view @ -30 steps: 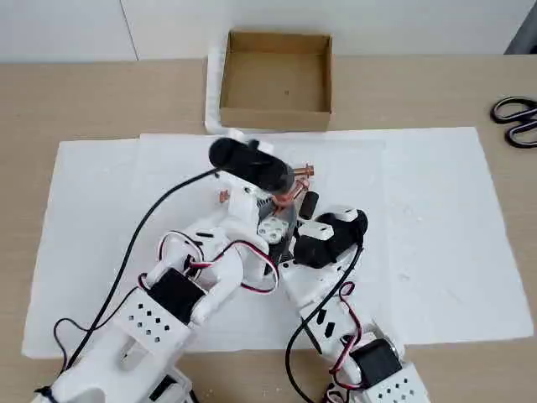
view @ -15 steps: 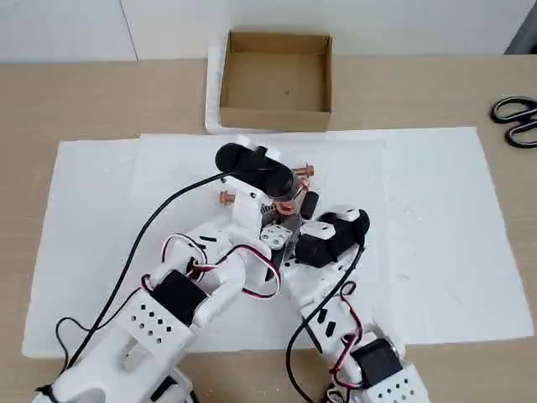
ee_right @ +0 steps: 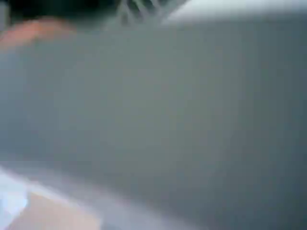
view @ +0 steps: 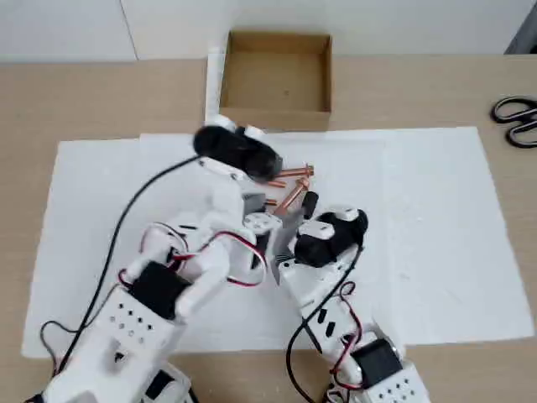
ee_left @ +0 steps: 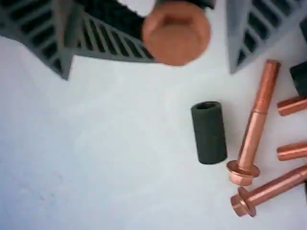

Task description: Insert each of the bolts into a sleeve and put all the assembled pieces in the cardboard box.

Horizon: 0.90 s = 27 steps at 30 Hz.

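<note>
1. Left gripper: fingers open and empty, near a bolt held by the right gripper, lifted clear of the white sheet. Its head faces the wrist camera end-on, so the shank likely points down toward the sheet.
2. Cardboard box: at the sheet's far edge, well apart from the work.
3. Loose bolts: flat on the sheet, near the left gripper.
4. Sleeve: flat on the sheet, just beside one loose bolt and nearly parallel to it. An open end is turned toward the held bolt. Its long axis runs along the sheet and the held bolt's axis crosses it, so one must tilt before insertion.
5. Right gripper: holds the bolt. This arm looks nearer the sleeve.
6. Scissors: far right on the table.
</note>
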### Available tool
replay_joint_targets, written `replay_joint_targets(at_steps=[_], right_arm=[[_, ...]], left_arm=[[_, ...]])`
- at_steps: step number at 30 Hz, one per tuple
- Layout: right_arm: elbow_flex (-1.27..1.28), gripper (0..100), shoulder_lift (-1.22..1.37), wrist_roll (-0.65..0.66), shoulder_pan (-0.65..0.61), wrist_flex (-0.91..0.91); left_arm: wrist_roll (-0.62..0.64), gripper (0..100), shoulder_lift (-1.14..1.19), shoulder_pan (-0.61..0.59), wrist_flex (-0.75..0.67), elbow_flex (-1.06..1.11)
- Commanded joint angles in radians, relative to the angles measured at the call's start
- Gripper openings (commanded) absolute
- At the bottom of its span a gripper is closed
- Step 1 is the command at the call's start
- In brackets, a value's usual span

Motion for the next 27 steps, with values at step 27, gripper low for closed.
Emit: replay_joint_targets(at_steps=[27], right_arm=[[-0.562, 0.3, 0.318, 0.199, 0.157, 0.102]], left_arm=[[-0.005, 21, -0.025, -0.753, 0.279, -0.015]])
